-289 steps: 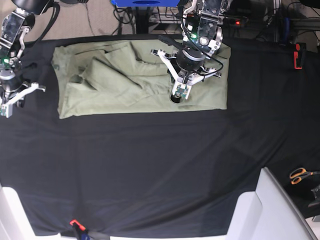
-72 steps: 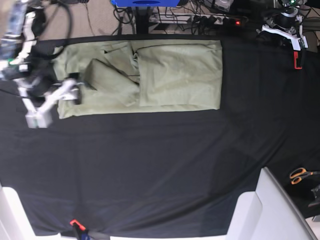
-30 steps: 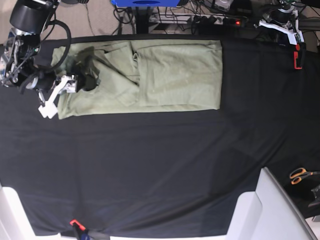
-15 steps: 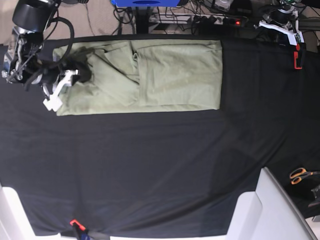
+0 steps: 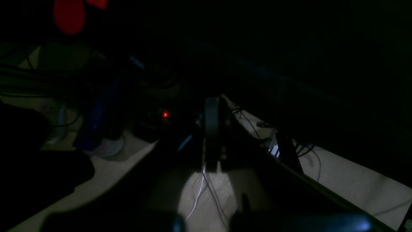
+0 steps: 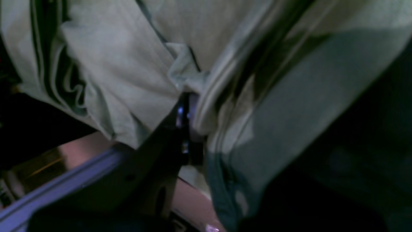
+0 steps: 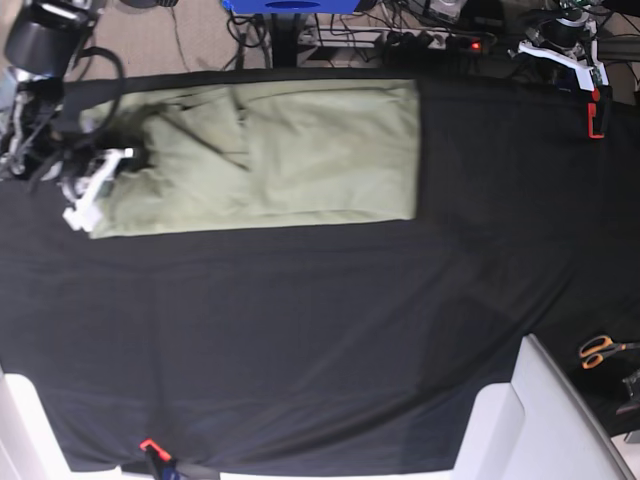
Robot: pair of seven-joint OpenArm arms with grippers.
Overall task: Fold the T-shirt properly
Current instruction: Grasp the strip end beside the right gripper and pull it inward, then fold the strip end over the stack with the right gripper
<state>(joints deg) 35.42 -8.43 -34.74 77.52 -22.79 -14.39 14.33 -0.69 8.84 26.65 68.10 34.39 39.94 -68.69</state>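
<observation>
Pale sage-green T-shirt (image 7: 270,150) spread as a wide folded band across the far half of the black table cloth (image 7: 320,330), its left end in the base view pinched in the clenched right gripper (image 7: 95,180). In the right wrist view, a bunched fold of fabric (image 6: 193,96) clamped between the fingers. Left gripper (image 7: 562,45) parked beyond the table's far corner, well apart from the shirt, jaws closed on nothing.

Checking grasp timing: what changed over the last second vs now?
The right gripper closed on the T-shirt at its left end and dragged the whole shirt left across the black cloth. The left gripper stayed parked at the far corner, shut; the scissors are unmoved.
</observation>
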